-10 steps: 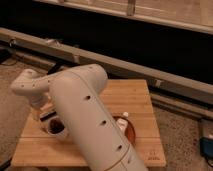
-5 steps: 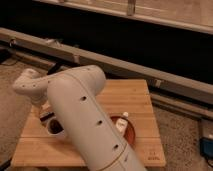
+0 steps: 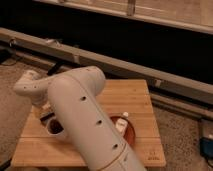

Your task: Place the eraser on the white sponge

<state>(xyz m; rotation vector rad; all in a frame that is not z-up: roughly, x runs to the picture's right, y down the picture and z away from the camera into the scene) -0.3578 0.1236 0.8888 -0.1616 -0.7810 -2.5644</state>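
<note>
My white arm (image 3: 85, 120) fills the middle of the view and covers much of the wooden table (image 3: 135, 100). Its wrist bends down at the table's left side. The gripper (image 3: 43, 111) hangs there just above the wood, mostly hidden behind the arm, and I see nothing held in it. Right beside it lies a small dark-brown bar with a reddish edge, the eraser (image 3: 48, 116). The white sponge is hidden from view.
A cup with a dark inside (image 3: 55, 128) stands just in front of the eraser. A brown dish (image 3: 131, 135) with a small white object (image 3: 122, 123) in it sits right of the arm. A long metal rail (image 3: 150, 70) runs behind the table.
</note>
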